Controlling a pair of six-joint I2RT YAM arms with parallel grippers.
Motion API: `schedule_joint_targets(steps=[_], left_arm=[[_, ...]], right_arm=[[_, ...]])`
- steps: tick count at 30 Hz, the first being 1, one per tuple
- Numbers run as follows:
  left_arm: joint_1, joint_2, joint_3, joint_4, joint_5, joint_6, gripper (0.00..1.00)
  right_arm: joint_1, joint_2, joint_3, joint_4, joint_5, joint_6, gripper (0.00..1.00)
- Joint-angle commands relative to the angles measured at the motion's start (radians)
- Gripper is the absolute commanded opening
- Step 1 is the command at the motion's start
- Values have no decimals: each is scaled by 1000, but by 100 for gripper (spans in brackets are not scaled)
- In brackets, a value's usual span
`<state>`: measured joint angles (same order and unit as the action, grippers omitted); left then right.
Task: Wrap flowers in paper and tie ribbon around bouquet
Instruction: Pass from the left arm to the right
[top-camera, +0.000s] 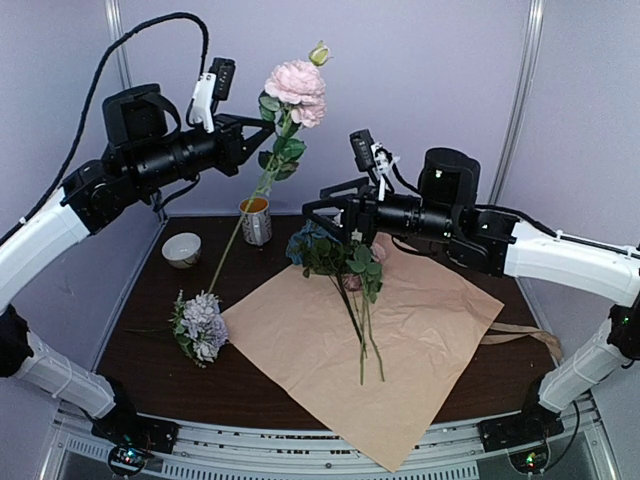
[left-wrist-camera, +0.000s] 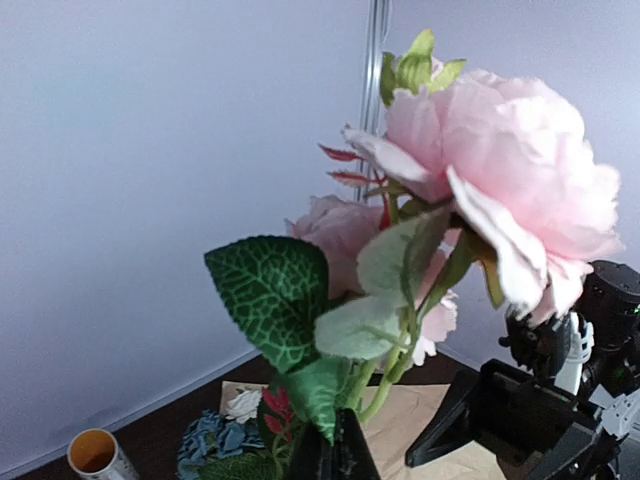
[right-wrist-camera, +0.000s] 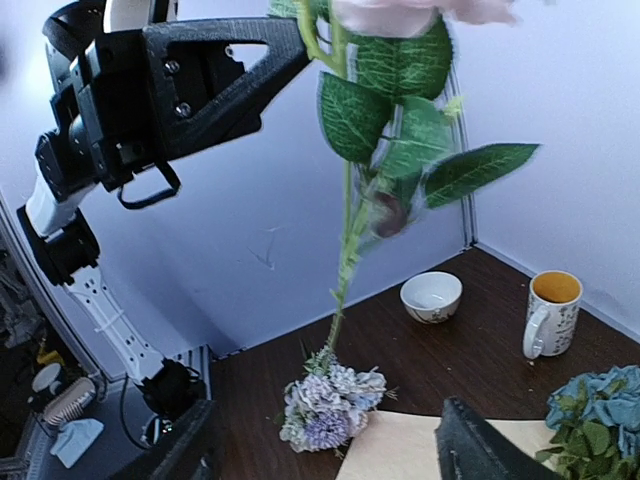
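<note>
1. On the side of the mug (top-camera: 256, 220), upper middle of the overhead view: dark printed marks, too small to read. Same mug at the right edge of the right wrist view, marks equally illegible.
2. Left hand (top-camera: 266, 134), upper left of the overhead view: pressed together on the stem of the pink rose (top-camera: 296, 88), raised high over the bench (top-camera: 150, 345). In the left wrist view, fingers (left-wrist-camera: 335, 455) at the bottom edge, pinching the stem just under the veined leaves.
3. Rose bloom at top centre of the overhead view, a green bud just above it. Thin stem slanting down and left toward the lavender bunch (top-camera: 200, 325); cannot tell whether its lower end touches that bunch.
4. Right hand (top-camera: 322, 218), centre of the overhead view: spread wide, holding nothing. In the right wrist view, dark fingers (right-wrist-camera: 490, 450) at the two lower corners, well apart, bench, paper and the lavender bunch between them.
5. Directly under that hand, the blue bunch (top-camera: 310, 245) with its green leaves; contact between hand and leaves unclear.
6. Blue bunch lying on the paper (top-camera: 400, 350), blooms toward the far side, stems pointing at the lower edge of the frame.
7. Paper tan face up, creased, flat as a diamond across the lower centre and right.
8. Lavender bunch on bare bench, just beside the paper's left corner.
9. Small white bowl (top-camera: 182, 248) left of the mug.
10. Tan ribbon (top-camera: 525, 338) at the right, past the paper's right corner.
</note>
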<state>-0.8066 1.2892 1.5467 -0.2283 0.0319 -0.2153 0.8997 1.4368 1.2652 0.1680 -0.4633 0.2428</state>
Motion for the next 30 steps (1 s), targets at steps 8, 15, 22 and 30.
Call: schedule_joint_targets(steps=[8,15,22,30], left_arm=[[-84,159,50,295,158,-153,0],[-100,191,65,312,149,-155,0],[-107,227,85,321,193,-186,0],[-109,229,80,311,180,-176,0]], right_arm=[[26,-1,-73,179,311,56,81],[27,-44,-132,112,543,48,77],[24,-4,-102,125,519,4,70],[23,8,-105,182,394,-6,72]])
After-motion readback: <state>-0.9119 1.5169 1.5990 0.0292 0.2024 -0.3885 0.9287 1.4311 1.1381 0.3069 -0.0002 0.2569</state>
